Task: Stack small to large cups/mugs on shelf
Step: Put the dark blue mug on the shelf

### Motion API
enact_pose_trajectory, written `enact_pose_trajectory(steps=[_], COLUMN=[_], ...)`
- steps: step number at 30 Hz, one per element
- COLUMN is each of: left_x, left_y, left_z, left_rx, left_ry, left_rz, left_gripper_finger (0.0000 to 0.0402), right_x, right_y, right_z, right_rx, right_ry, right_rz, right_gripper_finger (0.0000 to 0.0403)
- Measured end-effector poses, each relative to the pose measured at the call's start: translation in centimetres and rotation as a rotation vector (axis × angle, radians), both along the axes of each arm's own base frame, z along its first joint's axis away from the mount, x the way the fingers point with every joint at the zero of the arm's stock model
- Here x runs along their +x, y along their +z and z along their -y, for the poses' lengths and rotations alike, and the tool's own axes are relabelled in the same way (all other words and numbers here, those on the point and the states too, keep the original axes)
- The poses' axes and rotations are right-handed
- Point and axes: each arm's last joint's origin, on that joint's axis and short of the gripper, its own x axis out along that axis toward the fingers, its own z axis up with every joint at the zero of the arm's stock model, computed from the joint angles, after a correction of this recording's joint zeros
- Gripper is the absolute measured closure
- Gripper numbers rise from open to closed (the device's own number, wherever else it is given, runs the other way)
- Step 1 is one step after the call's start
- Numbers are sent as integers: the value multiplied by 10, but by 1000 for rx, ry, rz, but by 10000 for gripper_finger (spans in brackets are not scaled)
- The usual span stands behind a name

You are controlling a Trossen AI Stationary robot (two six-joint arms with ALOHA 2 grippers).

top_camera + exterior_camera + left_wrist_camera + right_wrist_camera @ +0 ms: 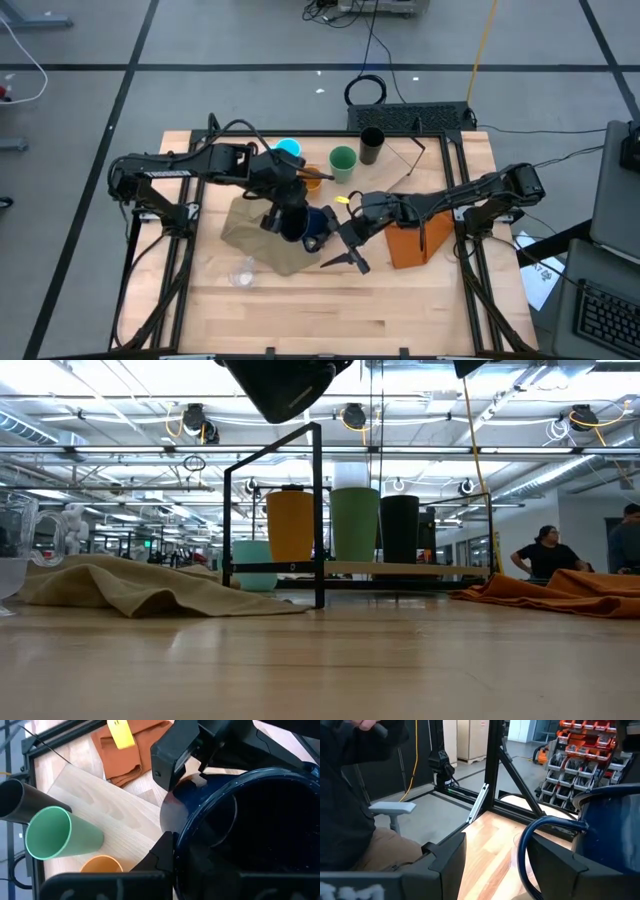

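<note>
Left gripper (283, 218) is clamped narrow on the rim of the dark navy-black handled enamel mug (312, 222); one finger (165, 856) is seen against the outside of the mug wall. Mug is held clear of the table, mid-table, over the right part of the olive cloth. In the low view only its dark underside is seen, at the top edge

Right gripper (495, 850) is brought in from the right, fingers spread apart; the mug's blue loop handle (526, 842) sits in the gap, just beside one finger. No grip on it is seen

Rest, big to small:
- pale wooden table (400, 310), black-framed
- pale plywood shelf board with thin black metal frame (405, 165), at the far side of the table, lying at an angle
- crumpled olive-tan cloth (250, 235), left of centre
- folded orange cloth (415, 240), right of centre, under the right arm
- cyan handled mug (287, 150), set low, just beside the shelf's left end
- black tumbler (372, 143), green cup (343, 160), orange cup (312, 178), stood upright in a row on the shelf, orange leftmost, black rightmost
- tiny clear cup (241, 272), on bare table, just beside the olive cloth's near edge, well apart from the shelf
</note>
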Motion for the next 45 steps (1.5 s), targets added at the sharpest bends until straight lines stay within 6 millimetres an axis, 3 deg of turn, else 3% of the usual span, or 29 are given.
enact_pose_trajectory(steps=[14,18,28,45], left_x=[2,2,0,1], left_y=[2,2,1,3], left_z=[0,0,1,0], left_rx=[5,9,2,16], left_ry=[-20,-25,-29,-29], left_rz=[29,32,9,28], left_gripper_finger=[387,387,387,387], right_x=[1,1,18,17], right_y=[3,2,-25,-18], right_z=[7,7,9,9], right_rx=[8,11,38,36], right_ry=[-18,-19,-35,-32], right_rz=[30,17,-31,14], right_gripper_finger=[244,245,245,245])
